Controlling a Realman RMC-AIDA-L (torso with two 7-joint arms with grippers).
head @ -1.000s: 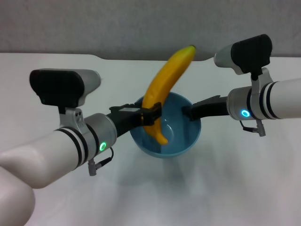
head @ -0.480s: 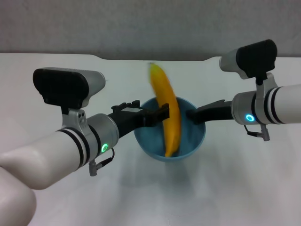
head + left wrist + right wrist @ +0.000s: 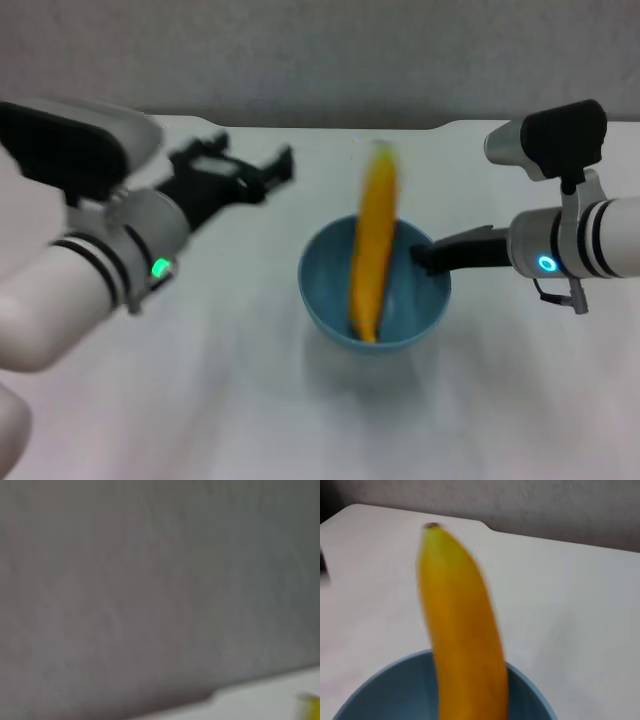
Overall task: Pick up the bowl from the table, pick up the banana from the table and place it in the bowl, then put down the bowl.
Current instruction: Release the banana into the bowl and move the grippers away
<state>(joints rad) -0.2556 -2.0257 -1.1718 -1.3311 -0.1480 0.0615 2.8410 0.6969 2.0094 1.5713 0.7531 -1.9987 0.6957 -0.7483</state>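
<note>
The right gripper (image 3: 425,254) is pinched shut on the right side of the bowl (image 3: 375,290), and the rim is held between its dark fingers. The blue bowl is kept just above the white table (image 3: 250,400), in the middle of the head view. Inside the bowl the banana (image 3: 372,250) is seen standing almost upright. Its low end is down in the bowl and its top sticks out well above the rim, blurred. It is not touched by any gripper. In the right wrist view the banana (image 3: 462,635) rises out of the bowl (image 3: 385,690), with its small dark tip at the top.

The left gripper (image 3: 250,170) is spread open and nothing is held in it. It is found up and to the left of the bowl, well apart from the banana. A grey wall (image 3: 150,580) and a strip of table edge are shown in the left wrist view.
</note>
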